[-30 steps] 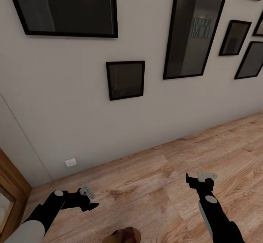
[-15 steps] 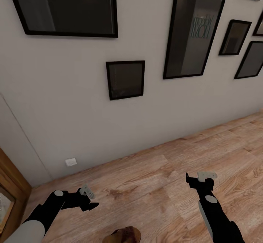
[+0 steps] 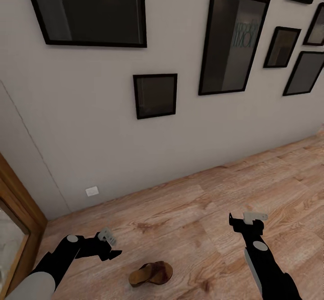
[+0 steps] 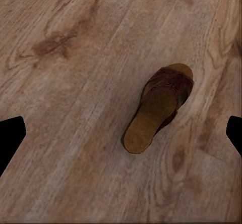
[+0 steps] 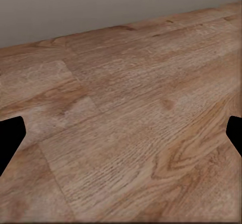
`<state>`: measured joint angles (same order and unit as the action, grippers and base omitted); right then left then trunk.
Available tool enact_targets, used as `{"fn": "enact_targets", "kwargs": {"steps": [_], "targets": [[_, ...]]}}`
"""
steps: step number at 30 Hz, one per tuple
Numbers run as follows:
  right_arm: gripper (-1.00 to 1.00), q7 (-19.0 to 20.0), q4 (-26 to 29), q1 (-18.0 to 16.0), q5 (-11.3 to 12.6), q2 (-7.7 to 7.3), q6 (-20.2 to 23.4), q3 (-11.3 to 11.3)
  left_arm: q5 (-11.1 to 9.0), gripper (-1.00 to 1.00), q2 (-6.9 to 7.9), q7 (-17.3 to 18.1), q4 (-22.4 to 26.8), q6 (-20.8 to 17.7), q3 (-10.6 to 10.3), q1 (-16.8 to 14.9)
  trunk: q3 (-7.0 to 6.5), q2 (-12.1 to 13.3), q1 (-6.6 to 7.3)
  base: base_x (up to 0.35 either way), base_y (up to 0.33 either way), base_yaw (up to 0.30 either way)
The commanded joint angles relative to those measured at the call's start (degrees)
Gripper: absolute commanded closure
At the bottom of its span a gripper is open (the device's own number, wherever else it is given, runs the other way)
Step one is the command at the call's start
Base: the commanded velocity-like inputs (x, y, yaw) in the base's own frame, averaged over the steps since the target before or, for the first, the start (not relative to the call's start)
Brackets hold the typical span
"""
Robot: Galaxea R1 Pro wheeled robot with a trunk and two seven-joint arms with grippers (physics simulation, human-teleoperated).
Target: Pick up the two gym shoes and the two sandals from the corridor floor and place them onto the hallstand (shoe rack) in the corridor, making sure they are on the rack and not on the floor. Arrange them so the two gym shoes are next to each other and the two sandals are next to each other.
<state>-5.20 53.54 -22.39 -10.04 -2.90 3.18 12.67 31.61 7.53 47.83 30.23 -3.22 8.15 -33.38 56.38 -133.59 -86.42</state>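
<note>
One brown sandal (image 3: pixel 150 274) with a tan footbed lies on its sole on the wood-plank corridor floor (image 3: pixel 202 219), close in front of me. My left gripper (image 3: pixel 111 246) hovers open just left of it and above the floor. In the left wrist view the sandal (image 4: pixel 159 105) lies between the spread black fingertips (image 4: pixel 10 138), untouched. Further right, my right gripper (image 3: pixel 246 220) hangs open over bare planks (image 5: pixel 126 133). The gym shoes, the other sandal and the hallstand are out of view.
A pale wall (image 3: pixel 90 124) with several black picture frames (image 3: pixel 155 95) runs along the far side of the floor. A wooden door frame (image 3: pixel 18 201) stands at the left. A white socket plate (image 3: pixel 92 191) sits low on the wall.
The whole view has shifted: the camera moved, so the sandal, half cut off at the lower edge before, now shows whole. Both arms keep their pose, grippers still open.
</note>
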Motion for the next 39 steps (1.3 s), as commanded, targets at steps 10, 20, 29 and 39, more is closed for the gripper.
{"fn": "enact_targets", "kwargs": {"steps": [10,20,29,39], "targets": [[-1.00,-0.2,0.1,0.0,-0.6,0.00,0.3,0.0,0.3,-1.00,-0.06,0.4,0.1,-0.5,0.4,0.0,0.05,0.0,0.02,-0.054,0.005,0.000],[-1.00,-0.2,0.0,0.0,-0.6,0.00,0.4,0.0,0.3,-1.00,-0.12,0.4,0.1,-0.6,0.4,0.0,0.43,0.0,0.02,-0.048,0.066,-0.124],[-1.00,-0.2,0.0,0.0,-0.6,0.00,0.4,0.0,0.3,-1.00,-0.14,0.4,0.1,-0.6,0.3,0.0,0.54,0.0,0.02,-0.005,0.132,-0.040],[-1.00,-0.2,0.1,0.0,-0.5,0.00,0.4,0.0,0.4,-1.00,-0.15,0.4,0.1,-0.6,0.1,-0.1,0.55,0.0,0.02,0.000,0.015,-0.003]]}}
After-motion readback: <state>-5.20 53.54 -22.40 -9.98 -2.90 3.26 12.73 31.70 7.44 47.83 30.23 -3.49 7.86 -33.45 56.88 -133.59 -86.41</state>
